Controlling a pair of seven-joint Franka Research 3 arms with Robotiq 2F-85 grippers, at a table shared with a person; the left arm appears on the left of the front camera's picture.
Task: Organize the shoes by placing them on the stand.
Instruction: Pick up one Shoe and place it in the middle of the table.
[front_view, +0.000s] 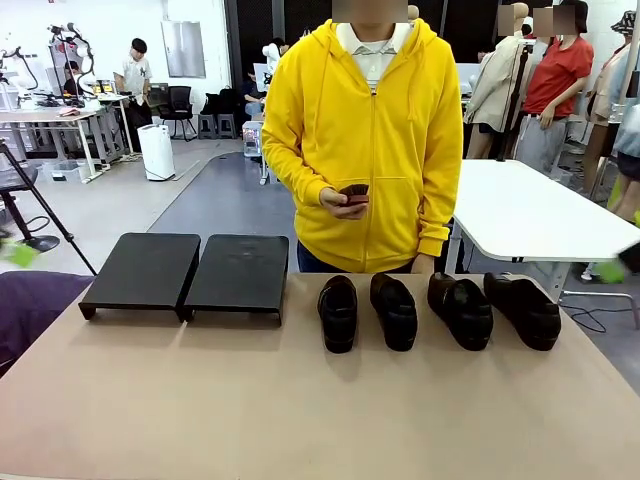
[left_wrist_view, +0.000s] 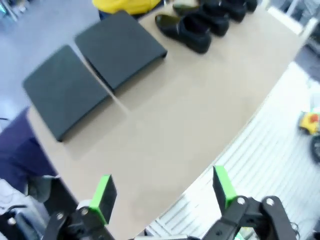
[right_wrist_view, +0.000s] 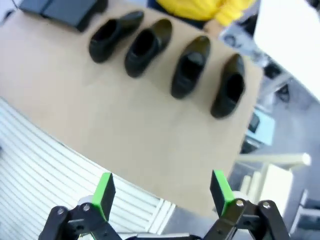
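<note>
Four shoes stand in a row on the right half of the tan table, lying lengthwise across it in two close pairs. None touches the stand, which sits apart to their left at the table's far edge. In the left wrist view the shoes are cut off by the top edge, so only the nearest one reads whole and the rest blur together. The stand lies there in full as two adjoining panels. In the right wrist view all four shoes show from above, but the stand is clipped to a dark corner at the upper left. The person at the far side is hidden below the waist by the table. One hand holds a small dark object too small to identify, and the other hand hangs low at the table's far edge. A purple patch at the front view's left edge is cut off and hard to make out. Both panels of the stand show bare black tops, and every shoe rests on the table. The left gripper hangs above the table's near edge, green pads wide apart with only air between them. The right gripper is likewise spread wide, gripping nothing, above the near edge on the shoes' side.
</note>
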